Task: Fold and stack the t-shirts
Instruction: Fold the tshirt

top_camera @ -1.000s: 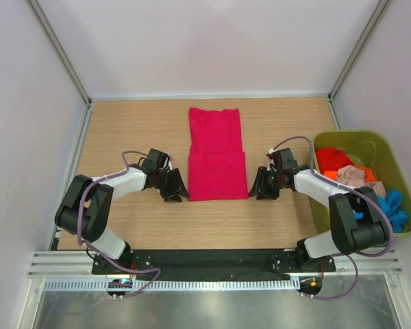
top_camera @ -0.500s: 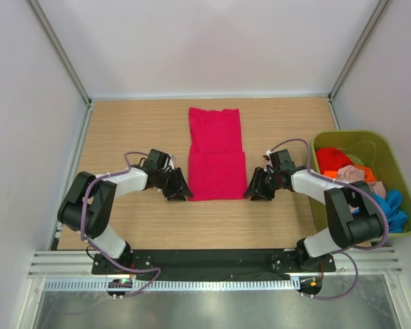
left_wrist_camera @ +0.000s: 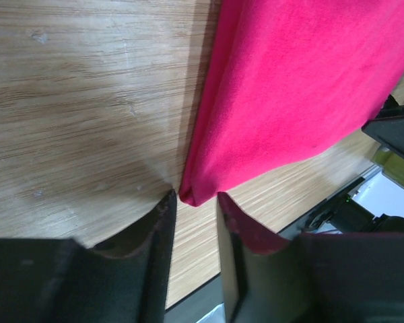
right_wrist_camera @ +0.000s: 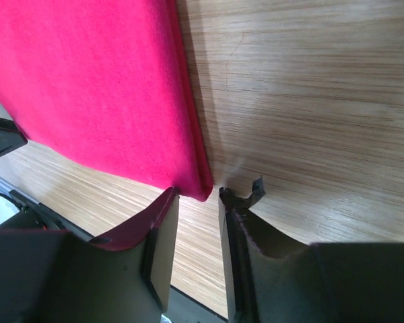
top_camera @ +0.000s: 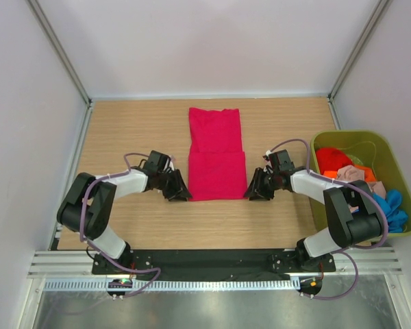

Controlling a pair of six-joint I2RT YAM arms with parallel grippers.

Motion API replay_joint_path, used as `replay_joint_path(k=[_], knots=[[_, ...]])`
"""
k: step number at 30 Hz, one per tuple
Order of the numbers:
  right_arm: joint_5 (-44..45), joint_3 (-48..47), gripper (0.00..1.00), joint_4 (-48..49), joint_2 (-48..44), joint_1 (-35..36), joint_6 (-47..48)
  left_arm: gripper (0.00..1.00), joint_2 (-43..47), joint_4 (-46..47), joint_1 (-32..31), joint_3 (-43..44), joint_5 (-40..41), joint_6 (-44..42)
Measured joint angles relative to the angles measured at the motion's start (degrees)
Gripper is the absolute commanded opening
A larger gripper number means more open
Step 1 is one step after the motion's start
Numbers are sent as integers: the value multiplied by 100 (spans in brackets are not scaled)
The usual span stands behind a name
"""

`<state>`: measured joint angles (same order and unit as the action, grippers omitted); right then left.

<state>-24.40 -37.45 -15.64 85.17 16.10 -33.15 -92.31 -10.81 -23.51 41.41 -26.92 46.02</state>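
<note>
A crimson-red t-shirt (top_camera: 216, 154) lies folded into a long strip in the middle of the wooden table, its near half doubled over. My left gripper (top_camera: 181, 194) is open at the strip's near left corner (left_wrist_camera: 196, 195), the corner just at the fingertips. My right gripper (top_camera: 250, 192) is open at the near right corner (right_wrist_camera: 200, 192), the same way. Neither holds cloth. The orange-red (top_camera: 333, 162), beige-pink (top_camera: 353, 175) and blue (top_camera: 394, 208) t-shirts lie bunched in the tub.
An olive-green plastic tub (top_camera: 397, 161) stands at the right edge of the table. White walls with metal posts close in the back and sides. A black rail (top_camera: 205, 259) runs along the near edge.
Both grippers have edged inward to the near corners of the red t-shirt. The shirt itself has not moved.
</note>
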Motion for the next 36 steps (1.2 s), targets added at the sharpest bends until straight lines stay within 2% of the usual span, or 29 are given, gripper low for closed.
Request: replay_joint_path(k=[2, 4, 5, 7, 15, 26, 36], knots=[[35, 31, 30, 35, 0, 2, -11, 23, -7, -4, -11, -9, 37, 0], [57, 76, 23, 81, 0, 7, -22, 11, -37, -4, -24, -11, 59, 0], [72, 98, 12, 94, 0, 7, -35, 3, -63, -2, -44, -13, 76, 0], [83, 136, 1, 111, -2, 9, -24, 0, -81, 24, -94, -13, 92, 4], [203, 337, 1, 103, -461, 20, -31, 0, 81, -22, -348, -39, 404, 37], [481, 407, 1, -601, -1384, 83, 146, 0, 505, -590, -835, -125, 951, 151], [728, 422, 1, -1263, -2277, 345, 114, 0, 1652, -1241, -1167, -184, 1259, 584]])
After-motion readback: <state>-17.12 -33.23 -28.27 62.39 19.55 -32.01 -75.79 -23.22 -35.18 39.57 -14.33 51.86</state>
